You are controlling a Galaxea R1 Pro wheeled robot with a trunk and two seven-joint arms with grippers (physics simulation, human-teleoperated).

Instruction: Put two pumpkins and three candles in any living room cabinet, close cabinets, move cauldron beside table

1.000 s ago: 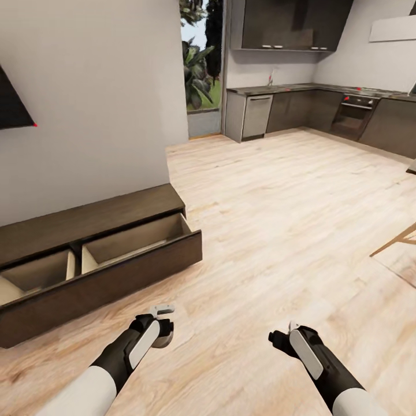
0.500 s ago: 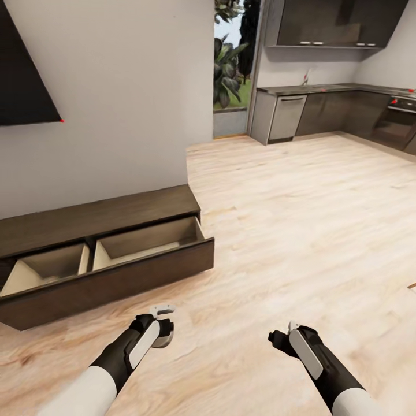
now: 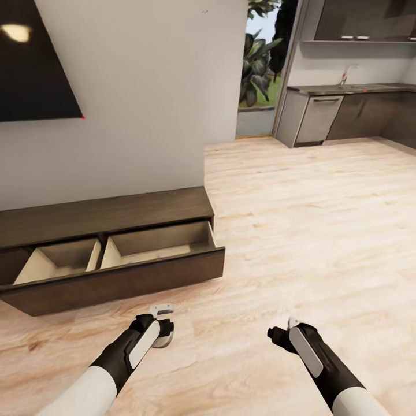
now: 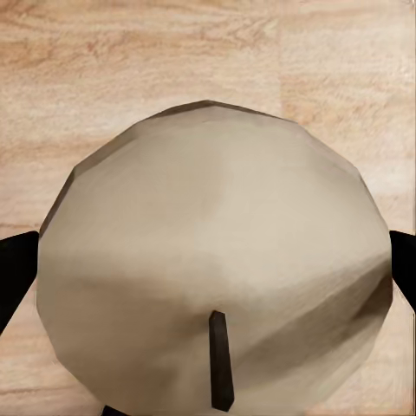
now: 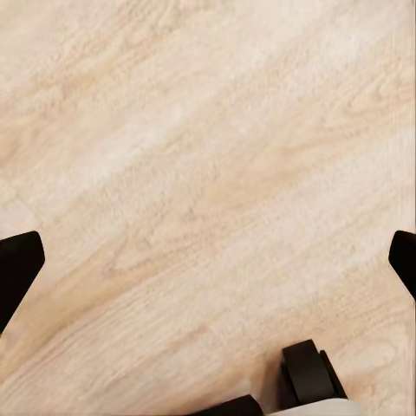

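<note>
Here the left end effector (image 3: 162,327) grips a candle (image 4: 212,277); the right end effector (image 3: 281,333) hangs wide, the open-drawered cabinet (image 3: 115,254) ahead-left.

The cabinet (image 3: 104,216) stands on the floor (image 3: 300,231) against the wall (image 3: 144,104), left of the robot and ahead of it. Its two drawers (image 3: 156,242) are pulled out side by side toward the room. A screen (image 3: 34,63) hangs on the wall above the cabinet. The left tool (image 3: 163,323) hangs over the floor just before the drawer fronts, with a candle (image 4: 212,269) between its fingers. The right tool (image 3: 280,335) hangs over bare floor, well apart to the right. A kitchen counter (image 3: 346,110) lies far ahead, at the right.
</note>
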